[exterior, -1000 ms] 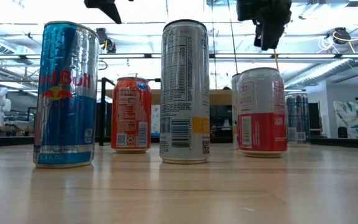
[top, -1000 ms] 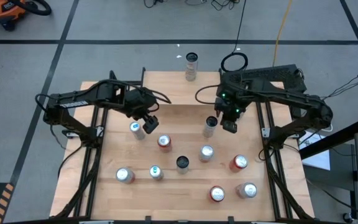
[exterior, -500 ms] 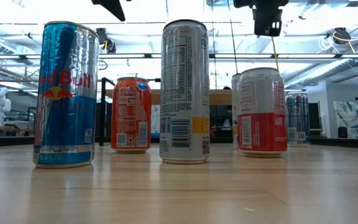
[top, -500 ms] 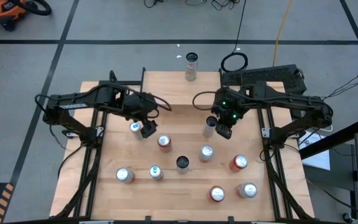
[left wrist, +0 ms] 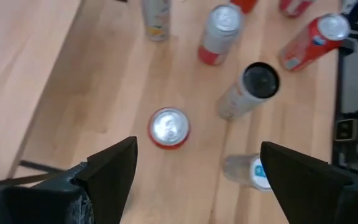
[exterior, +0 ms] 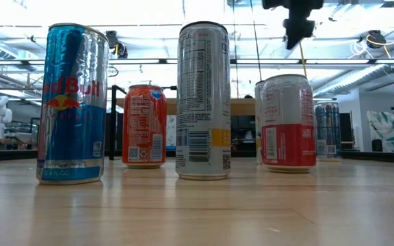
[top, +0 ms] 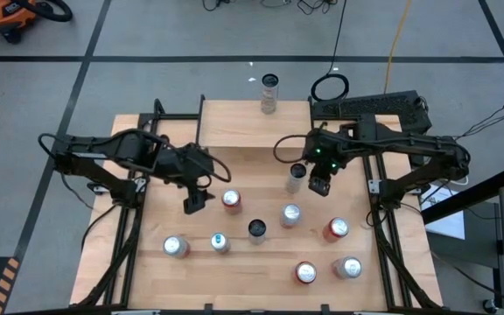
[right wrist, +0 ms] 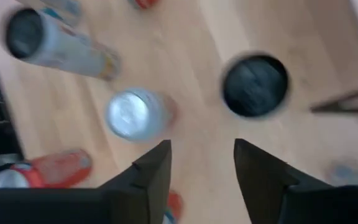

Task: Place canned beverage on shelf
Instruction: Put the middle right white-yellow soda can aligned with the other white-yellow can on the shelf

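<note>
My right gripper (top: 319,185) hangs above the table with its fingers (right wrist: 148,171) parted and nothing between them. Through the gap I look down on bare wood, with a dark-topped can (right wrist: 255,86) just beyond and a silver-topped can (right wrist: 131,114) off to the other side. From above, that dark-topped can (top: 297,176) stands just beside the gripper, on the side toward my left arm.

My left gripper (top: 195,201) hovers wide open and empty too — below it a red can with a silver lid (left wrist: 169,127) stands upright, close to a black-lidded slim can (left wrist: 248,90).

The shelf is hard to pick out from overhead; I believe the lighter raised strip along the far edge of the table (top: 252,123) is it, with thin black legs at its corners. A single can (top: 269,92) stands on that strip — the other cans stay scattered on the tabletop (top: 261,262), well apart from the shelf.
</note>
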### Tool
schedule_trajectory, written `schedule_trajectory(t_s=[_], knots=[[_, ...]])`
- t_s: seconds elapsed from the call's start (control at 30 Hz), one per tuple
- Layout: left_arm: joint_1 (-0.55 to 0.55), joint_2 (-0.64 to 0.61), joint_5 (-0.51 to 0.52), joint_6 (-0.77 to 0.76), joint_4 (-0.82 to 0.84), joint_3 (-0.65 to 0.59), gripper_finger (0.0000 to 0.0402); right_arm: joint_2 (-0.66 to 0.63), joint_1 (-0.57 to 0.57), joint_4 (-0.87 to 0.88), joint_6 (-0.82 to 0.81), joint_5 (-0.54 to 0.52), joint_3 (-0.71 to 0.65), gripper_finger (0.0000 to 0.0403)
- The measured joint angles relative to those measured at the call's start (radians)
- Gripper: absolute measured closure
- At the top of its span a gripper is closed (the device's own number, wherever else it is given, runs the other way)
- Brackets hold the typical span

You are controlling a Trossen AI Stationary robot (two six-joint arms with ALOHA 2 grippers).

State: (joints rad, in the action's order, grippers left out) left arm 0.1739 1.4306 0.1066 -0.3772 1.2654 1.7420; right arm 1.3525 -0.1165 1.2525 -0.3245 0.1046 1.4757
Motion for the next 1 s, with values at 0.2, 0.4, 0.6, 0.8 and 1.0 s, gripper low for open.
schedule_trajectory(t_s=[0.2, 0.4, 0.6, 0.8, 1.0], knots=[[0.013, -0.005, 0.000, -0.089, -0.002, 0.000, 0.0061, -0.038, -0.001, 0.063, 0.064, -0.127, 0.000, 0.0236], [0.013, -0.004, 0.115, -0.136, 0.052, 0.000, 0.0061, -0.066, -0.020, 0.098, 0.059, -0.235, 0.000, 0.0236], [0.012, 0.009, 0.235, -0.075, 0.237, -0.001, 0.0061, -0.074, -0.042, 0.077, 0.060, -0.178, 0.000, 0.0236], [-0.010, -0.014, 0.219, -0.065, 0.163, -0.081, 0.0061, -0.074, -0.042, -0.038, 0.114, -0.156, 0.000, 0.0236], [-0.009, -0.097, 0.163, -0.089, -0.006, -0.177, 0.0061, -0.067, -0.052, -0.147, 0.120, -0.151, 0.000, 0.0210]])
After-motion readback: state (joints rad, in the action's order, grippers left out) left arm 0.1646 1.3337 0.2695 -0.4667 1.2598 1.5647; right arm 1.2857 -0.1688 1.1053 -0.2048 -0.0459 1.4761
